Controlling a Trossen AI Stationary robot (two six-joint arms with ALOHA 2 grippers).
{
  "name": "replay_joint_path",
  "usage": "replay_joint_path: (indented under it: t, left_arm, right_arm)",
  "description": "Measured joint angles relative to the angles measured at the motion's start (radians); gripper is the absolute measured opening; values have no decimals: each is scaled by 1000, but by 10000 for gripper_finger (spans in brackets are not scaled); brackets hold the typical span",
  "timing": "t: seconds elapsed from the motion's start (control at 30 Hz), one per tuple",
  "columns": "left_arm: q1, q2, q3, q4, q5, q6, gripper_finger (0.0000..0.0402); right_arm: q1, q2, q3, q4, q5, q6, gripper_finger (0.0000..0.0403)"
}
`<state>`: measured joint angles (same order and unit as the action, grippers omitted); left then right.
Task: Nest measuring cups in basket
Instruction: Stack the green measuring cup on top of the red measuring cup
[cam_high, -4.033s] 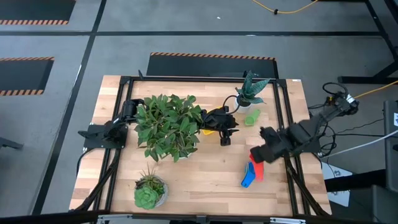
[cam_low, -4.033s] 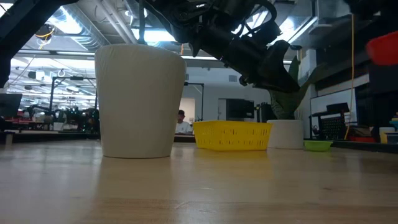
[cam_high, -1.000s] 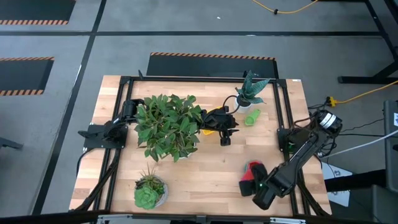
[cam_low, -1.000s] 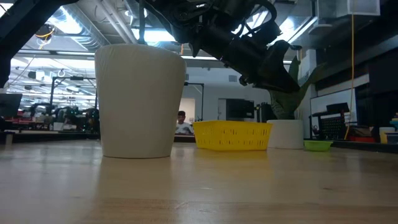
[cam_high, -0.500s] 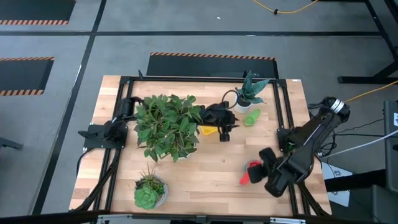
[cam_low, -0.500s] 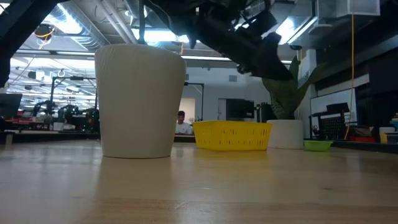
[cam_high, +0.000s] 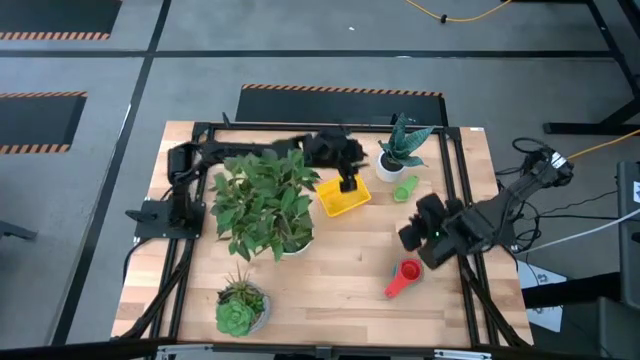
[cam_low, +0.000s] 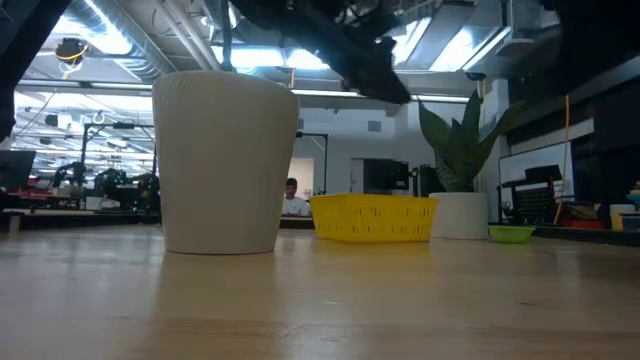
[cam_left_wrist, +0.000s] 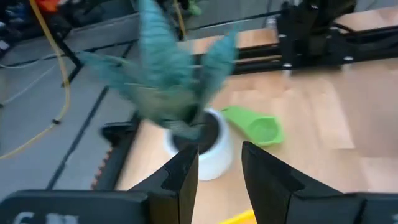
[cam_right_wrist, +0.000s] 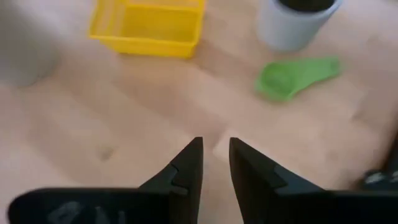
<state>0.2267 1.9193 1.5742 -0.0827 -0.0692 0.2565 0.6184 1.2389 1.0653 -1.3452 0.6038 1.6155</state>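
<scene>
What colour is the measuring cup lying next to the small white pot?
Green. The measuring cup beside the white pot shows best in the right wrist view.

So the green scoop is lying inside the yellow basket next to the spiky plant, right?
Not quite. The green scoop lies on the bare table, outside the yellow basket, close to the spiky plant's white pot. The high view shows a gap of wood between scoop and basket, and the right wrist view shows the same.
</scene>
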Motion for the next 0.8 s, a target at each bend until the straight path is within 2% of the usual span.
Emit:
replay_joint_path:
  t: [0.1, 0.3, 0.47, 0.67, 0.8]
  left_arm:
    - [48, -38, 0, -37, 23, 39, 117]
    - [170, -66, 0, -56, 187, 42, 117]
    - [283, -66, 0, -100, 282, 42, 117]
    - [391, -85, 1, -287, 487, 79, 117]
    - [411, -84, -27, -397, 549, 103, 117]
  right_arm:
    - [-85, -25, 0, -31, -1, -143, 83]
    - [-230, -55, 0, -27, -3, -351, 83]
    - [-314, -57, 0, -2, -4, -495, 83]
    - [-403, -57, -3, 36, -20, -672, 83]
    - [-473, -57, -32, 87, -59, -795, 83]
